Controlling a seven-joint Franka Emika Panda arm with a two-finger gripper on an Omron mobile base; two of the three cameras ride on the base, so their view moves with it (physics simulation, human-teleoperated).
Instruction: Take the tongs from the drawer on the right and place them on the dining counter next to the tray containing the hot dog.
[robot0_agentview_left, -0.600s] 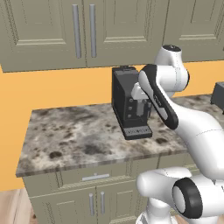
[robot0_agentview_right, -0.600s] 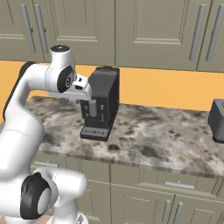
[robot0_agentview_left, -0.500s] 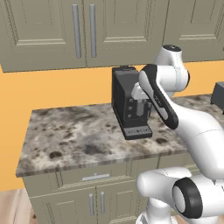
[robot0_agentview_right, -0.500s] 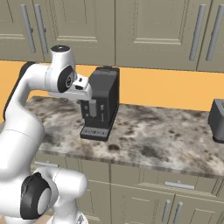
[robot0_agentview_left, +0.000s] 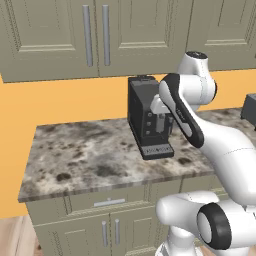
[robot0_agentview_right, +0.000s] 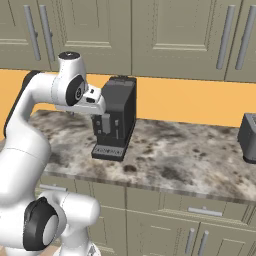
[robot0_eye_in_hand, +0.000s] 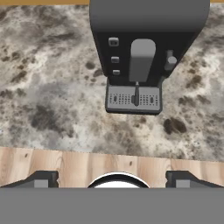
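While the arm folds up high over the speckled wall counter (robot0_agentview_left: 85, 160), its gripper (robot0_eye_in_hand: 112, 180) hangs with jaws spread wide and nothing between them, looking down on a black coffee machine (robot0_agentview_right: 116, 117) standing toward the counter's far edge. Closed drawers (robot0_agentview_right: 205, 211) line the cabinet front below; I cannot tell where the tongs are.

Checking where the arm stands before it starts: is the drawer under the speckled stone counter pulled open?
No: the beige-grey drawer sits flush and shut beneath the grey-brown speckled stone counter.
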